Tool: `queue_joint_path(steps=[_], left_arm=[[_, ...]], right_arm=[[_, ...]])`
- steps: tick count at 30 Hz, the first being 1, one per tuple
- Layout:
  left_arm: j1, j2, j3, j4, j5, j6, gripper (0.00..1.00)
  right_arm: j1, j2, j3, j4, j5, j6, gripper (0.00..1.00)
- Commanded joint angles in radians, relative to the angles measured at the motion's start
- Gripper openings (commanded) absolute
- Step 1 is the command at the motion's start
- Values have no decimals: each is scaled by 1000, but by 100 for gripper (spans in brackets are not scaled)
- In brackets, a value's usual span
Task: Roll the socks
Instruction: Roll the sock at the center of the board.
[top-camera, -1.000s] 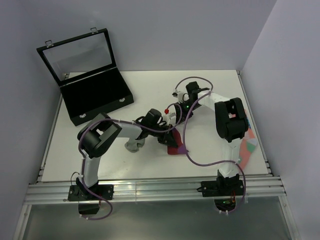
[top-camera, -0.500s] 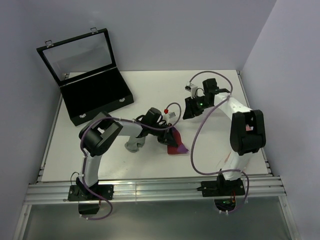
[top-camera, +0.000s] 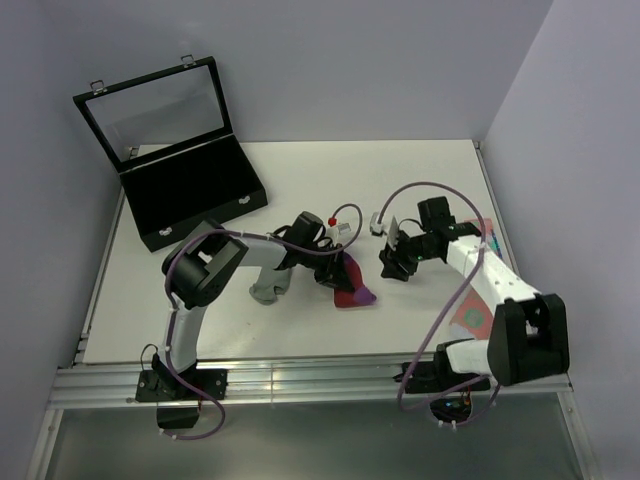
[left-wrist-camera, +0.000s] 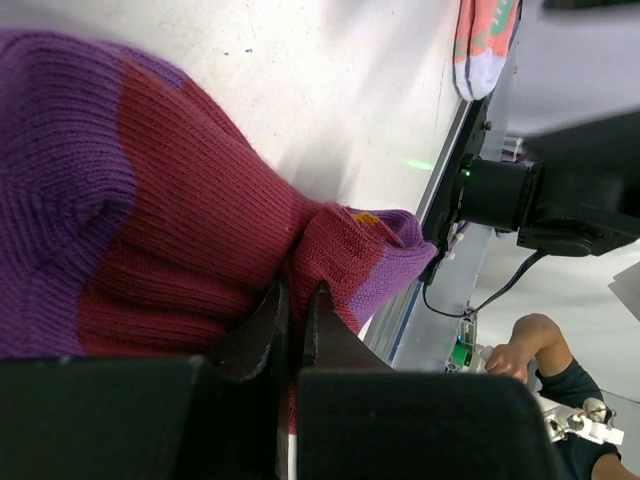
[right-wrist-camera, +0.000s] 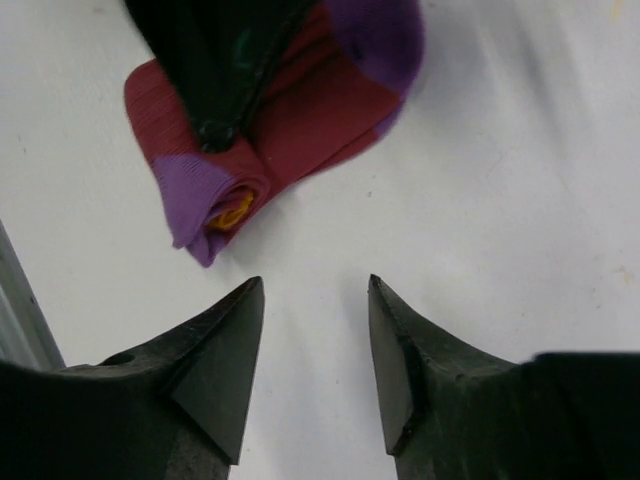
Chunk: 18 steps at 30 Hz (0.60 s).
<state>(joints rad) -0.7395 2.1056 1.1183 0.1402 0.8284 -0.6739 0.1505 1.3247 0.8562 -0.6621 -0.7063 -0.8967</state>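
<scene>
Roll part done: red sock (top-camera: 352, 290) at middle of worktop (top-camera: 330, 180), toe end wound in, heel end loose. Left end effector (left-wrist-camera: 295, 300) clenched on red sock's fold. Right end effector (right-wrist-camera: 310, 290) released, empty, at sock's 3 o'clock. Grey sock (top-camera: 268, 290) at 9 o'clock, not yet rolled.

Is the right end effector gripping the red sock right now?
No, the right end effector stands open over bare table, short of the red sock, which the left end effector pinches.
</scene>
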Motion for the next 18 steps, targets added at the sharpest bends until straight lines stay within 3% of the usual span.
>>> queue_joint_path(steps=[1, 6, 18], left_arm=[[17, 189, -117, -415, -367, 201, 0], [26, 195, -109, -427, -367, 209, 0], [31, 202, -101, -444, -364, 217, 0]], right_arm=[[40, -128, -68, 67, 8, -174, 55], [133, -205, -138, 61, 34, -237, 59], [431, -317, -305, 234, 220, -182, 62]])
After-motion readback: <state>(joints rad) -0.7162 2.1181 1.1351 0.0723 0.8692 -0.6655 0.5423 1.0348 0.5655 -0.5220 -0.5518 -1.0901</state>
